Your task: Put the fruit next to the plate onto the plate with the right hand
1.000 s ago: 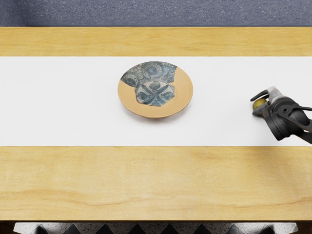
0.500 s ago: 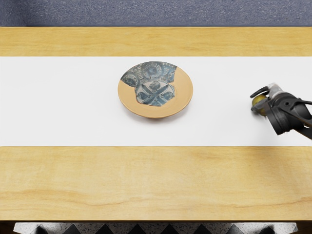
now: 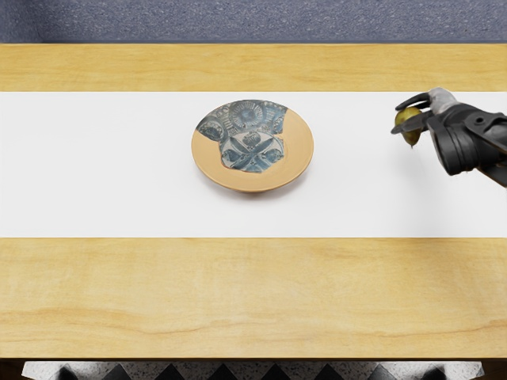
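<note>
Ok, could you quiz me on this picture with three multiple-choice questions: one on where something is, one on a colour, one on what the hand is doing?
1. Where is the fruit?
A) on the plate
B) in the right hand, to the right of the plate
C) behind the plate

2. What colour is the plate's rim?
A) orange
B) green
C) black

3. The right hand's fingers are:
A) spread, holding nothing
B) curled round the fruit
C) flat on the plate

Answers: B, the fruit sits between the fingers, well apart from the plate; A, an orange band surrounds the blue-grey pattern; B, the fingers close on the fruit.
</note>
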`<control>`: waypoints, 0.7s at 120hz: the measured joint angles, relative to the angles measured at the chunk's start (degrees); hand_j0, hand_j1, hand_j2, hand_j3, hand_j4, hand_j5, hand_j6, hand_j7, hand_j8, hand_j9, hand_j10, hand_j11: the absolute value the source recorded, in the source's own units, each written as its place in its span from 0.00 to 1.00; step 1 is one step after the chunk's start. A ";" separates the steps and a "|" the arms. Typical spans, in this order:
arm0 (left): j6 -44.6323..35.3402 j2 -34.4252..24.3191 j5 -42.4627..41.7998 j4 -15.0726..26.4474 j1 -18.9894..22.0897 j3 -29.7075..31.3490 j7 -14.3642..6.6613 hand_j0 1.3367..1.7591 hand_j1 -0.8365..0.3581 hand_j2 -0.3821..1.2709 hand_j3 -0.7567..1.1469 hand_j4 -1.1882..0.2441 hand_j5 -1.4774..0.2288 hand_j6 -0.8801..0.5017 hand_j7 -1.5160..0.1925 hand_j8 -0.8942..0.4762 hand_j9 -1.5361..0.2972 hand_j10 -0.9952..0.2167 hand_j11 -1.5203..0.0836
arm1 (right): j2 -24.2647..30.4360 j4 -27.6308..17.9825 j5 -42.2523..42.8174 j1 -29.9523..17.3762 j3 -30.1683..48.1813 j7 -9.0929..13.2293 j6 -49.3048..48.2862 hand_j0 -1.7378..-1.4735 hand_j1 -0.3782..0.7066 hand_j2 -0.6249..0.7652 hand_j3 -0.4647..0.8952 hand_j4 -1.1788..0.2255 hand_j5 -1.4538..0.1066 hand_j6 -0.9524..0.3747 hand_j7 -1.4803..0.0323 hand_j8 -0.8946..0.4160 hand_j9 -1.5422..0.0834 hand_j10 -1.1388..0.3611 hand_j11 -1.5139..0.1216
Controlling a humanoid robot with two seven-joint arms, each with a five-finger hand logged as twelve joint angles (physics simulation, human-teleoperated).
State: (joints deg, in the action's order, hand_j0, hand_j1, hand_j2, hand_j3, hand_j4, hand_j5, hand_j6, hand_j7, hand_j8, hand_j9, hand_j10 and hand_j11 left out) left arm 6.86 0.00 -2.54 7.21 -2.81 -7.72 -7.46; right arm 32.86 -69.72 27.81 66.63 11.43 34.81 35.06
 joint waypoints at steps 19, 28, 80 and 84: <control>0.00 0.00 0.00 0.00 0.00 -0.02 0.00 0.76 0.99 0.23 0.40 0.83 0.87 0.64 0.89 0.65 0.84 0.82 0.95 | -0.07 -2.99 -1.42 0.87 2.69 0.03 0.05 0.39 0.70 0.62 0.34 0.23 0.18 0.50 0.23 0.54 0.23 0.47 0.18; 0.00 0.00 0.00 0.00 0.00 -0.02 0.00 0.76 0.99 0.23 0.40 0.83 0.87 0.64 0.89 0.65 0.84 0.82 0.95 | -0.09 -4.45 -1.79 1.05 3.35 0.02 0.03 0.39 0.70 0.64 0.34 0.23 0.18 0.50 0.23 0.54 0.22 0.45 0.18; 0.00 0.00 -0.01 0.02 0.00 -0.02 0.00 0.76 0.99 0.23 0.40 0.83 0.87 0.64 0.89 0.65 0.84 0.82 0.95 | -1.60 -11.56 -3.45 1.88 8.46 0.28 -0.58 0.38 0.69 0.63 0.34 0.23 0.18 0.49 0.23 0.52 0.23 0.43 0.19; 0.00 0.00 -0.01 0.01 0.00 -0.01 0.00 0.76 0.99 0.23 0.40 0.83 0.87 0.64 0.89 0.65 0.84 0.82 0.95 | -2.24 -11.69 -3.56 1.86 8.88 0.28 -0.93 0.38 0.68 0.63 0.34 0.23 0.18 0.49 0.23 0.52 0.23 0.43 0.19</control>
State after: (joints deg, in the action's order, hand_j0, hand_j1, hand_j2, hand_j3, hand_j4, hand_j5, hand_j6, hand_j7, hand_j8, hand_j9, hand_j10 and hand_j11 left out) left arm 6.86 0.00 -2.54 7.23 -2.81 -7.73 -7.47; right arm 30.62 -81.41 24.25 68.49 20.31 35.09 34.13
